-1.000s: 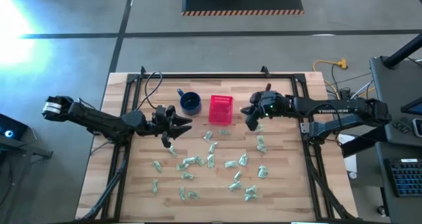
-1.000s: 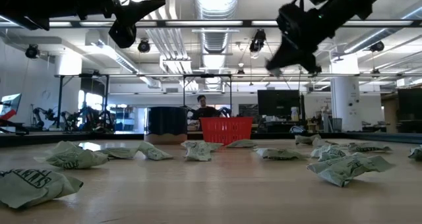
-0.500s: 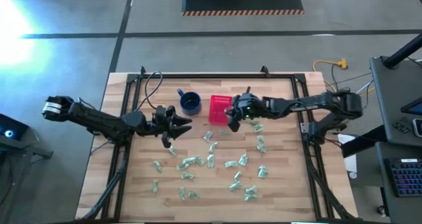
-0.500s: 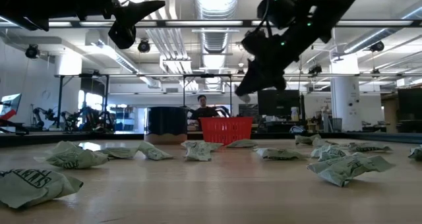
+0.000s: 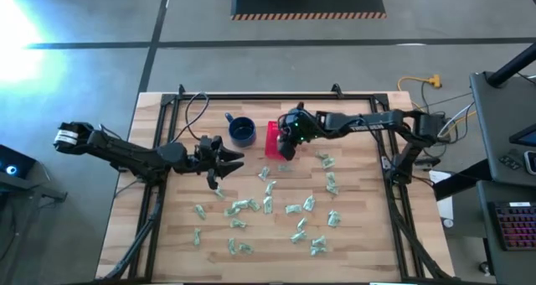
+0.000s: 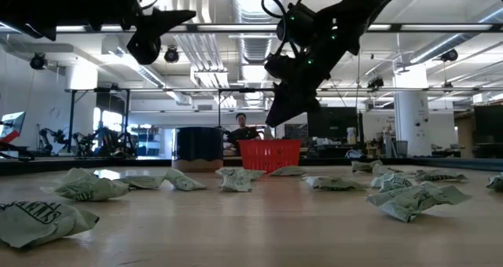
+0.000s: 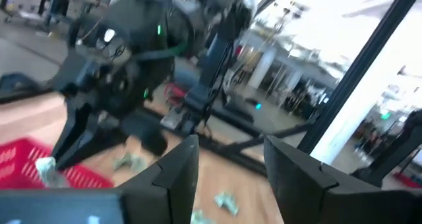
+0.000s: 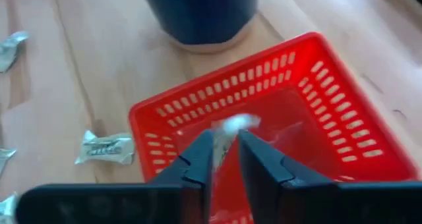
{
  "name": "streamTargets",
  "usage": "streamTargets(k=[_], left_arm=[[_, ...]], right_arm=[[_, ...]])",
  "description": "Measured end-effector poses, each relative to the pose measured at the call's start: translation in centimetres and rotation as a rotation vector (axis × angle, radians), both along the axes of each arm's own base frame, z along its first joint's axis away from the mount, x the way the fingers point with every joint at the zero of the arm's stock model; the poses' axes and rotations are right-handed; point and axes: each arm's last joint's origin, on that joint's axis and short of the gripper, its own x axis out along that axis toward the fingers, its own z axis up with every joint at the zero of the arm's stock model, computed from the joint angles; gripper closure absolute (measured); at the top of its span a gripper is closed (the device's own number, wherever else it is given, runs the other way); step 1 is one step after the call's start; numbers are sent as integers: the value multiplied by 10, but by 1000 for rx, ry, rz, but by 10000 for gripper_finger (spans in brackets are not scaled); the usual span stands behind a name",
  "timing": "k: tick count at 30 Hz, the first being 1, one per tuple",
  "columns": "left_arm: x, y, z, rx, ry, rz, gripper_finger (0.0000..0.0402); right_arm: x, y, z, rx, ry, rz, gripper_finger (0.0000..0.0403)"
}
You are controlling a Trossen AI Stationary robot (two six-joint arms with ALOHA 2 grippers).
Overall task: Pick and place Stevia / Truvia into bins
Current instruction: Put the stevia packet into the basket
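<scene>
One sachet (image 8: 235, 123) hung above the red basket (image 8: 343, 128) at my right gripper's (image 8: 225, 159) barely parted fingertips; my left gripper (image 5: 219, 161) waited beside it, fingers spread, empty.

Bright glare washes out the upper left corner of my overhead view, while the wooden surface (image 5: 352, 226) is evenly lit with faint shadows. At table height, ceiling lamps (image 6: 255, 0) blaze white, turning my arms into silhouettes. My left wrist view is smeared with blur and blown-out windows; my right fingers (image 8: 201, 161) look soft.
</scene>
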Motion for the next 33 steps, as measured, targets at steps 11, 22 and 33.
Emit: streamTargets(k=[11, 22, 33], left_arm=[[-4, -2, -41, 30, 500, -65, 246], [-13, -6, -24, 146, 928, -282, 246], [-10, -7, -45, 401, 1221, -415, 246]], right_arm=[[-8, 2, 33, -54, -99, 164, 235], [-31, 16, 40, 44, -171, 319, 225], [-48, 37, 54, 27, -226, 401, 225]])
